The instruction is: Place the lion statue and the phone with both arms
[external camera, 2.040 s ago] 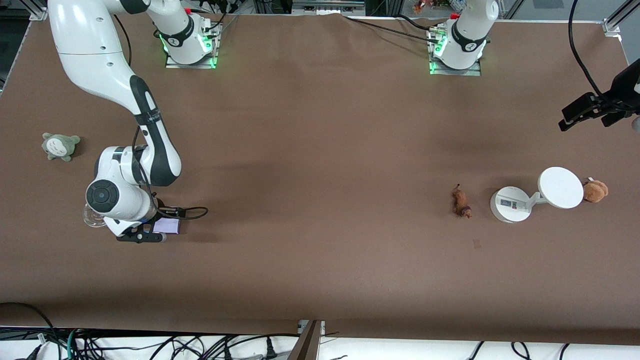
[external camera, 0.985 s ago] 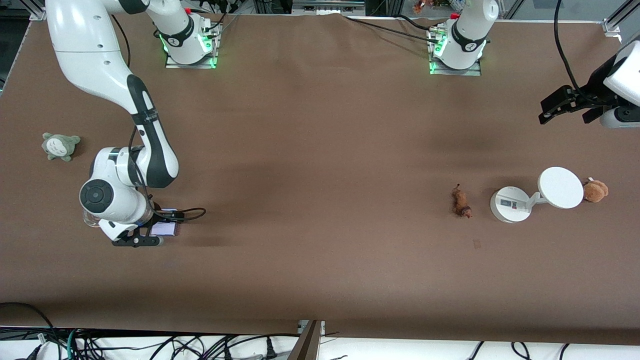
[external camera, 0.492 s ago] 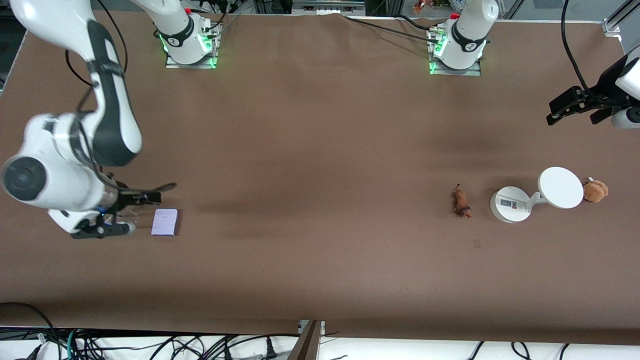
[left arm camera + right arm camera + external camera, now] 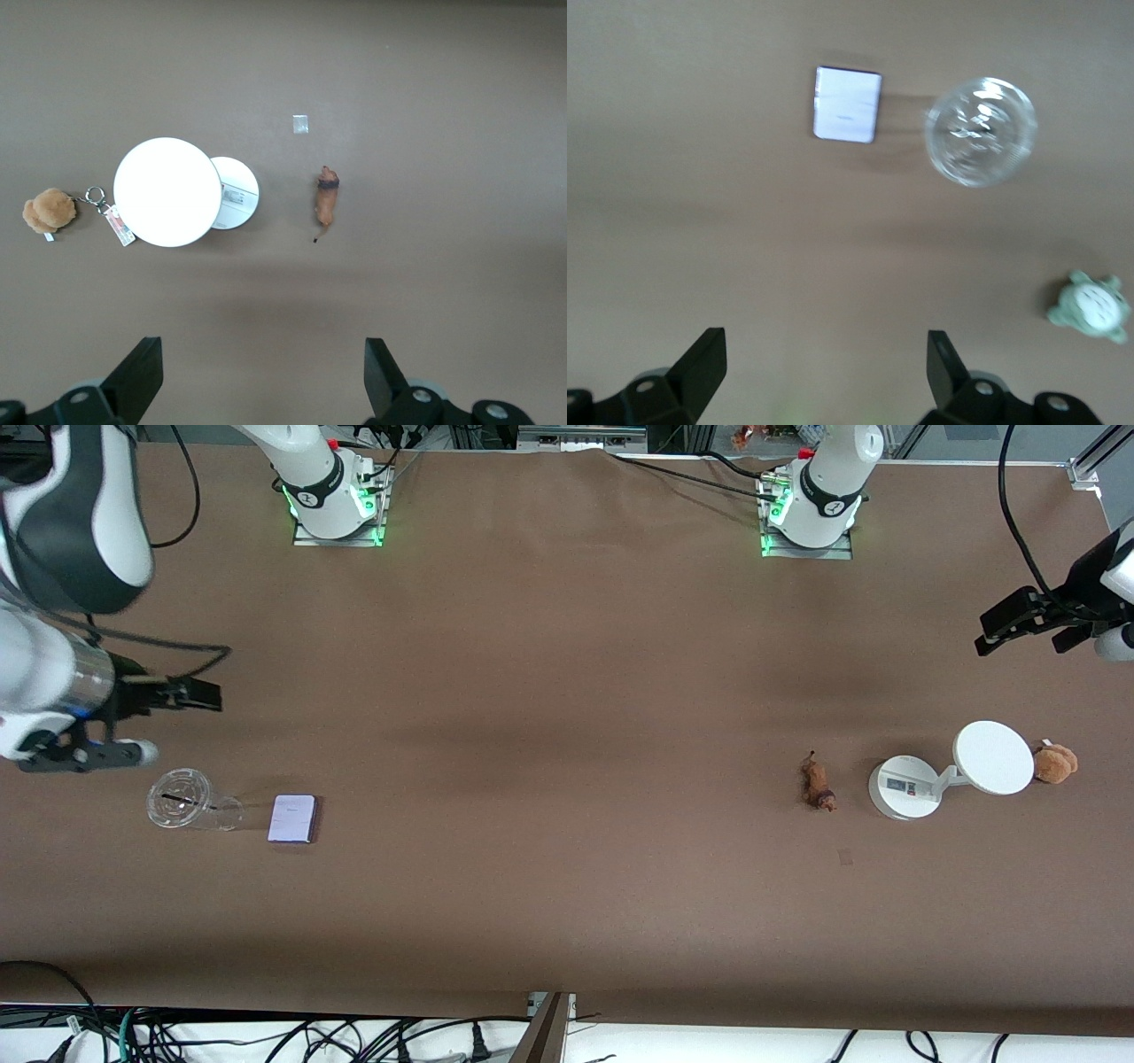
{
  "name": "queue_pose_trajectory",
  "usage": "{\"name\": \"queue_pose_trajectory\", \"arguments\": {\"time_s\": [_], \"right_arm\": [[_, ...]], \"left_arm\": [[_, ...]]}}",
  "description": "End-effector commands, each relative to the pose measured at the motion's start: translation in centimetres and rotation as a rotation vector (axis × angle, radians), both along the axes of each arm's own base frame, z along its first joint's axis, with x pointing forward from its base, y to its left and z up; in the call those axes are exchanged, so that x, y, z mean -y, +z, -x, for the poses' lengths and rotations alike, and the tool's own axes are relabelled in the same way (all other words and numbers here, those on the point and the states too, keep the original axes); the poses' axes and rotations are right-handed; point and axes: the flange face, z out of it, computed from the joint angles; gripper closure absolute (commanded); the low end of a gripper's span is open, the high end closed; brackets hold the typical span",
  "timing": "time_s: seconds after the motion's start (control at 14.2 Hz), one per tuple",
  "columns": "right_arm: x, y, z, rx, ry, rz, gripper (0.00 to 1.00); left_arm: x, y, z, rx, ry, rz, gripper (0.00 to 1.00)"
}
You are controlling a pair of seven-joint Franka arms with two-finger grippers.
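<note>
On the table lie phone (image 4: 292, 818) and lion (image 4: 819, 781); both grippers, left (image 4: 1028, 627) and right (image 4: 142, 722), hang spread, empty. A careless sweep might topple the cup (image 4: 189, 807).

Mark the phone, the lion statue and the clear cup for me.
phone (image 4: 292, 818): front view, middle of its pale flat face.
lion statue (image 4: 819, 781): front view, middle of its reddish-brown body.
clear cup (image 4: 179, 799): front view, on its round rim end.

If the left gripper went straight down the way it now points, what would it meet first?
Probably bare table: the open left gripper looks down on cloth, with the lion statue and white stand off to one side.
</note>
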Motion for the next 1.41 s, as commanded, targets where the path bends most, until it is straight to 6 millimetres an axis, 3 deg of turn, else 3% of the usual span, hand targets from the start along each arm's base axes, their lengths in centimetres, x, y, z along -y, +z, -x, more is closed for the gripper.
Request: {"name": "queue_pose_trajectory", "arguments": {"time_s": [0.0, 0.14, 0.42, 0.7, 1.06, 1.34], "right_arm": [[1.7, 2.8, 3.3, -0.02, 0.02, -0.016, 0.0], [-0.2, 3.9, 5.0, -0.027, 0.082, 0.011, 0.0], [-1.5, 6.0, 5.9, 0.013, 0.117, 0.022, 0.0], [-0.4, 5.3, 5.4, 0.01, 0.102, 0.012, 0.0], [-1.4, 6.3, 6.1, 0.019, 0.112, 0.017, 0.0], [-0.7, 7.5, 5.7, 0.084, 0.107, 0.024, 0.0]], "left_arm": [[-0.7, 0.2, -0.5, 0.01, -0.02, 0.001, 0.0], [-0.7, 0.1, -0.4, 0.002, -0.02, 0.001, 0.0], [-0.5, 0.2, -0.1, -0.01, -0.022, 0.002, 0.0], [-0.1, 0.2, -0.1, -0.018, -0.028, 0.002, 0.0], [-0.1, 0.2, 0.0, -0.016, -0.028, 0.002, 0.0], [-0.1, 0.3, 0.0, -0.015, -0.028, 0.001, 0.0]]}}
